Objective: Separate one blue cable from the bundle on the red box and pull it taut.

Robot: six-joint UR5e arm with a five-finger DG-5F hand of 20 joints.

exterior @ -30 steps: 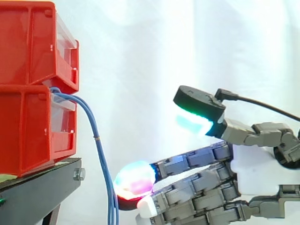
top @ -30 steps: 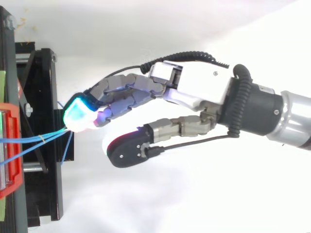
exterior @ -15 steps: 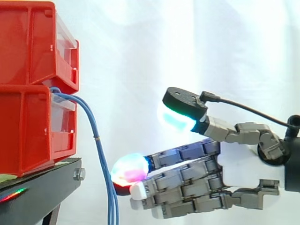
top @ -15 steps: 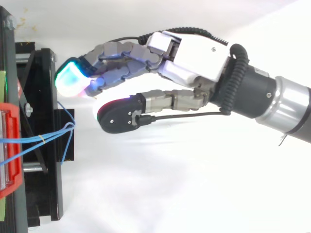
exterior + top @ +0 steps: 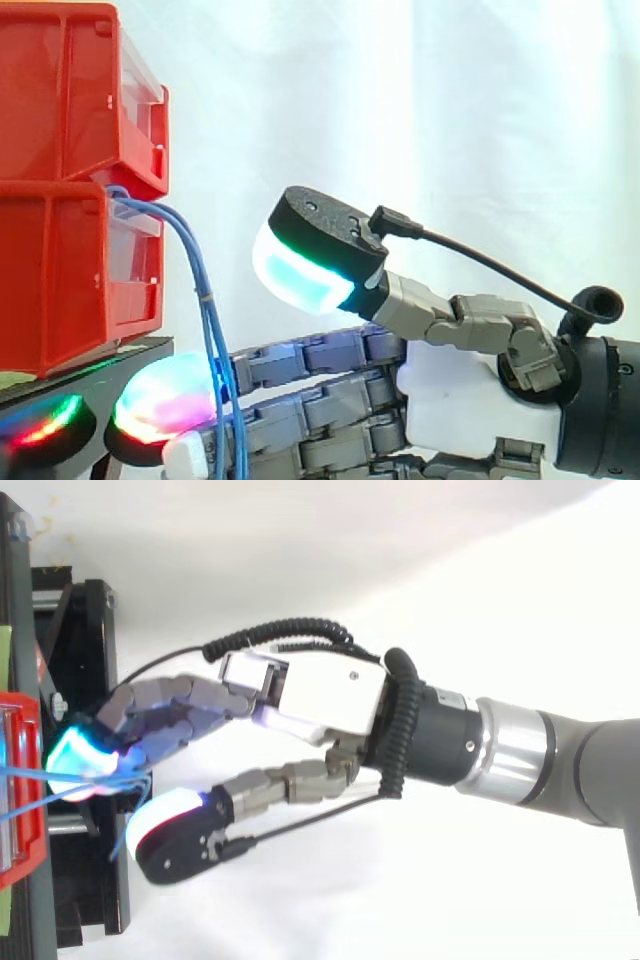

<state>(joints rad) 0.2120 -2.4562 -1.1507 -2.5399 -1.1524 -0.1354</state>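
A: White curtain point(image 5: 450, 120) for a backdrop, plain all the way across. Starting at the fingers point(image 5: 300, 365): released, stretched out straight, pushed in among the blue cables point(image 5: 205, 300) at the hanging stretch below the arch.

B: Gripping any strand?

A: None pinched, as far as shows. Strands crossing the fingers, touching or just in front, hard to say which. Glowing fingertips point(image 5: 165, 405) beyond the bundle, close to the black stand point(image 5: 120, 380). Thumb point(image 5: 320, 250) lifted well clear above, apart from everything.

B: And further out?

A: Palm of the hand point(image 5: 310, 690) level, reaching in from the right. Cables emerging between the two stacked red bins point(image 5: 60, 270), arching over, then dropping slack beside the stand's edge.

B: Which step, then?

A: Probably the separating: combing into the bundle, no single cable isolated yet, no tension anywhere.

B: Next?

A: Likely calls for catching one strand between fingers or against the thumb, letting the others slip off, then drawing away from the bins until straight. Worth guarding against two strands snagging together.
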